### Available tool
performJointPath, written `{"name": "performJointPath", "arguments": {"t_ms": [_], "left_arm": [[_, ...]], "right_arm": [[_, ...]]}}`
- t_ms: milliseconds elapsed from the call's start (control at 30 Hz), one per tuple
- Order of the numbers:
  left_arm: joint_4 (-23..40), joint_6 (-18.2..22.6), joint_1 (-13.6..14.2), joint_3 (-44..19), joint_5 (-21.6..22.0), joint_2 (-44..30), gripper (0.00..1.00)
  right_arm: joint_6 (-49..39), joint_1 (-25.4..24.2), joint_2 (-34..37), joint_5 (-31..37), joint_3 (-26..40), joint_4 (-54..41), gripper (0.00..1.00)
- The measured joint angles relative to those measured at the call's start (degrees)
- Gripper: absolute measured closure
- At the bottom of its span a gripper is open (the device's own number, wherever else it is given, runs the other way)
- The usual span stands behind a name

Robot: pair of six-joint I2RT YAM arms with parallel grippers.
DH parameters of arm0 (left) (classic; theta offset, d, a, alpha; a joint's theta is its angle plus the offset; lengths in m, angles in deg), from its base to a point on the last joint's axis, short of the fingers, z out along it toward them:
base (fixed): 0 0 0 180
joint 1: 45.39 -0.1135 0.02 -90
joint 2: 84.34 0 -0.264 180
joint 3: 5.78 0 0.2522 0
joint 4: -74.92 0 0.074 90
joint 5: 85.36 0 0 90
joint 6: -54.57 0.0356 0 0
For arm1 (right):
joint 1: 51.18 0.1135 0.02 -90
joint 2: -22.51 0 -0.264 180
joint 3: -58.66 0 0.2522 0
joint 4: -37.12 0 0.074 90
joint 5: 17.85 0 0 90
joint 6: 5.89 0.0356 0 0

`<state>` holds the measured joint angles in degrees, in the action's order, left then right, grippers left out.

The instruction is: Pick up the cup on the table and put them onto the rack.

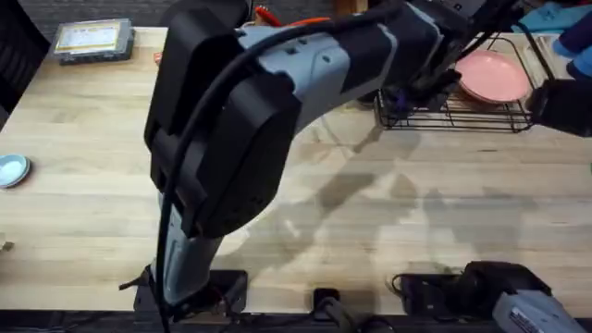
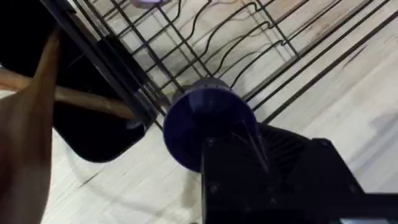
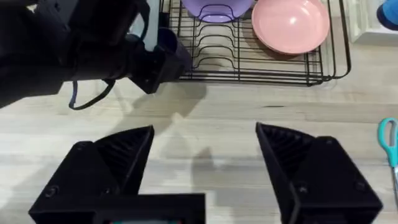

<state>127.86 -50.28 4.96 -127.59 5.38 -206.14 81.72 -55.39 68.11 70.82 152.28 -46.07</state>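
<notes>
Jaws clamp cup (image 2: 208, 118); L arm stretched over rack (image 1: 462, 113) edge.

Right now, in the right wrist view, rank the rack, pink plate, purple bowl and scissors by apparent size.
1. Rack
2. Pink plate
3. Purple bowl, cropped by the frame edge, so unsure
4. Scissors, also cropped; their order with the bowl is uncertain

one cup (image 2: 208, 124), one rack (image 3: 249, 59), two bowls (image 3: 289, 25)
</notes>
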Motion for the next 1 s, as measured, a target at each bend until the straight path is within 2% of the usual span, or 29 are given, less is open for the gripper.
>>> {"name": "performJointPath", "arguments": {"t_ms": [300, 433, 1000], "left_arm": [[1.77, 1.56, 2.68, -0.65, 6.47, -0.13, 0.961], [1.85, 2.51, 3.2, -0.82, 8.02, -0.13, 0.962], [1.43, 2.54, 3.52, -2.4, 8.12, -1.26, 0.962]], "right_arm": [[-1.18, 0.0, 0.0, 0.0, 0.0, 0.16, 0.007], [-2.21, 0.0, -0.01, 0.0, 0.0, 0.17, 0.007], [-3.66, 0.0, -0.01, 0.0, 0.0, 0.17, 0.007]]}}
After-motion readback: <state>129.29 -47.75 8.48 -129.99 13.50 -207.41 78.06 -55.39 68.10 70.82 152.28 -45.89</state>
